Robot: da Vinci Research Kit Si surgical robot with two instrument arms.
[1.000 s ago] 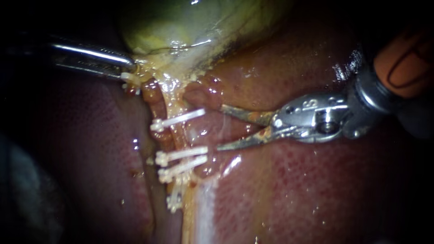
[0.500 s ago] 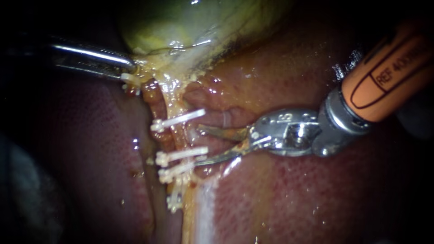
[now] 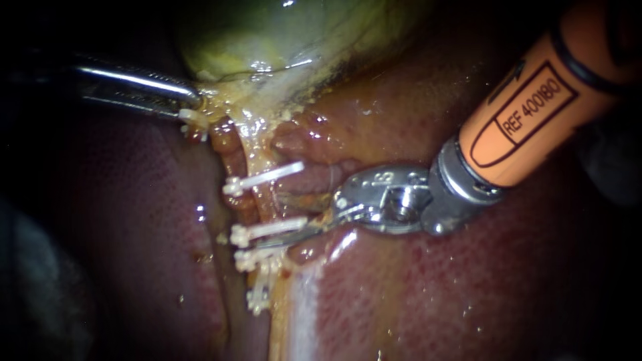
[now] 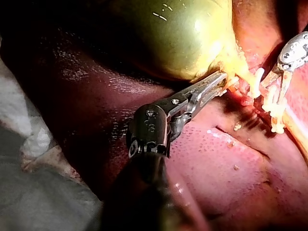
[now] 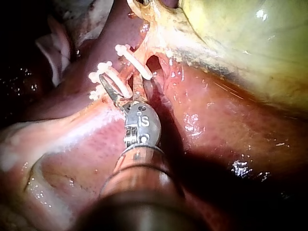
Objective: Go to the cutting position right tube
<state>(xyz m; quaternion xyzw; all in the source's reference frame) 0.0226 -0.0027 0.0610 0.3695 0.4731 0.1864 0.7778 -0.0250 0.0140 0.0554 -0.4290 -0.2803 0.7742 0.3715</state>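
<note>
Right instrument (image 3: 277,217) w/ my blades spread, straddling right tube (image 3: 266,200) btwn upper clip (image 3: 262,178) and lower clips (image 3: 269,229), not closed on it, my left instrument (image 3: 192,107) pinching gallbladder (image 3: 267,33) neck, liver (image 3: 435,287) beneath.

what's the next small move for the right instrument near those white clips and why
Probably nudge the right instrument toward the green gallbladder: its open metal blades straddle the pale tube below the upper white plastic clip, but the lower blade seems to lie against the middle white clip, too close to cut.
</note>
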